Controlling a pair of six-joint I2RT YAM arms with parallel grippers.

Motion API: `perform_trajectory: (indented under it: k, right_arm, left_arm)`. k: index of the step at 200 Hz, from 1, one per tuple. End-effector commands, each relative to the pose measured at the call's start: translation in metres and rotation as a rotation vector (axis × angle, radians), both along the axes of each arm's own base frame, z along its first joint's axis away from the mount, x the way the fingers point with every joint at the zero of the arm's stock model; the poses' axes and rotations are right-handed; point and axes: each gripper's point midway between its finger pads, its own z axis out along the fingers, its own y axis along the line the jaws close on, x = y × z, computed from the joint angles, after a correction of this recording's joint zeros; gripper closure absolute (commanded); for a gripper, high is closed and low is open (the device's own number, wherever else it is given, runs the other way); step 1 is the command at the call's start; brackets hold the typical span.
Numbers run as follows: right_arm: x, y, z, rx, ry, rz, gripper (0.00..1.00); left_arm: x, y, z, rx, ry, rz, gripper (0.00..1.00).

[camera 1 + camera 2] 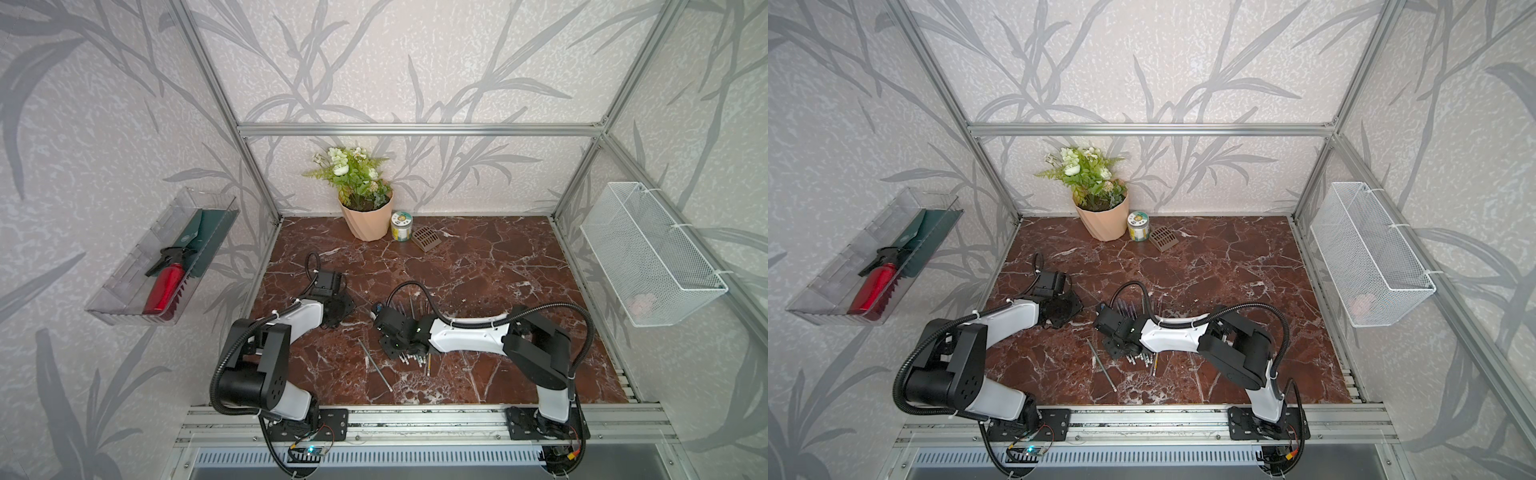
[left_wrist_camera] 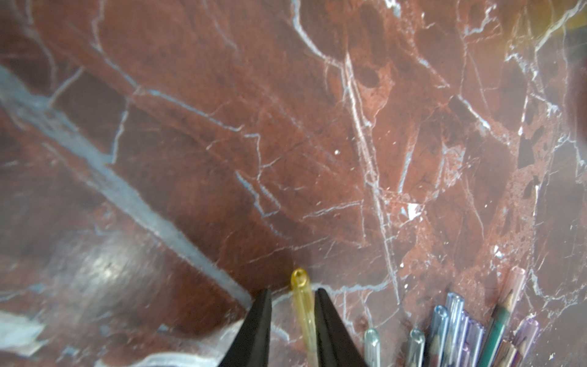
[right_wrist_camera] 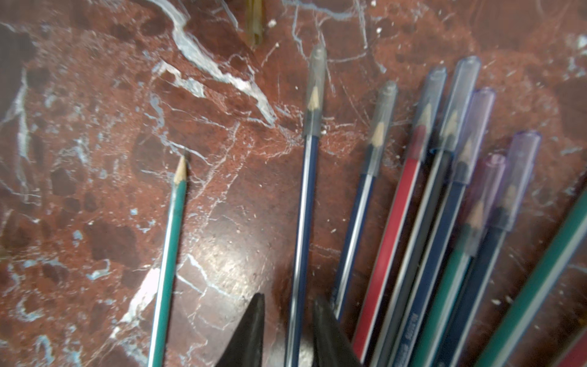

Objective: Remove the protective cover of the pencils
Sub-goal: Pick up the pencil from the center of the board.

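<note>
1. Left gripper (image 2: pixel 293 290): the jaws are standing slightly apart, with a translucent yellow cap (image 2: pixel 303 305) running between them. The cap is lying against one finger, with a clear gap to the other. It is not pinched.
2. Right gripper (image 3: pixel 289 298): the jaws are standing narrowly apart and straddling the barrel of a dark blue pencil (image 3: pixel 300 222). Cannot tell whether the pads are pressing on it. This pencil is wearing a greyish clear cap (image 3: pixel 316 89) over its tip.
3. A green pencil (image 3: pixel 170 238) is lying to one side of that gripper, apart from the rest, showing a bare sharpened tip.
4. On the other side, the pencils (image 3: pixel 413 222) are fanning out, touching and overlapping. Their tips are sitting inside blue-purple protective caps (image 3: pixel 467 95).
5. In both top views the right gripper is sitting low over this fan, near the front middle of the marble table (image 1: pixel 498 266). The left gripper is sitting nearby, clear of the fan.
6. A lone grey pencil (image 1: pixel 374 365) is lying diagonally near the front edge, between the arms.
7. A plant pot (image 1: pixel 365 220) and a jar (image 1: pixel 401 226) are standing at the back wall, well apart from the pencils.
</note>
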Motion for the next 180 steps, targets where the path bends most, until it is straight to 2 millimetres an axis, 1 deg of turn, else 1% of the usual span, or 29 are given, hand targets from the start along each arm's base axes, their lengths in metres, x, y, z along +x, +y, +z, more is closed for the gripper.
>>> perform_trajectory:
  k: [1, 24, 53, 93, 120, 145, 180]
  right_arm:
    - [0.004, -0.001, -0.005, -0.032, 0.019, -0.011, 0.73]
    - [0.004, -0.001, -0.010, -0.045, 0.033, -0.011, 0.73]
    - [0.004, -0.002, -0.015, -0.062, 0.044, -0.010, 0.74]
    - [0.002, -0.003, -0.021, -0.079, 0.058, -0.011, 0.74]
    - [0.000, -0.003, -0.026, -0.092, 0.070, -0.008, 0.76]
    - [0.000, -0.004, -0.027, -0.096, 0.074, -0.008, 0.81]
    - [-0.001, -0.003, -0.027, -0.090, 0.080, -0.007, 0.88]
  left_arm:
    - [-0.028, 0.007, -0.012, 0.033, 0.094, 0.013, 0.70]
    - [-0.030, 0.008, -0.007, 0.030, 0.078, 0.018, 0.70]
    - [-0.033, 0.008, 0.006, 0.020, 0.038, 0.021, 0.70]
    - [-0.042, 0.012, 0.032, 0.009, -0.070, 0.040, 0.65]
    - [-0.047, 0.014, 0.053, -0.014, -0.197, 0.063, 0.62]
    - [-0.055, 0.019, 0.070, -0.032, -0.317, 0.092, 0.50]
    - [-0.072, 0.033, 0.095, -0.019, -0.462, 0.144, 0.45]
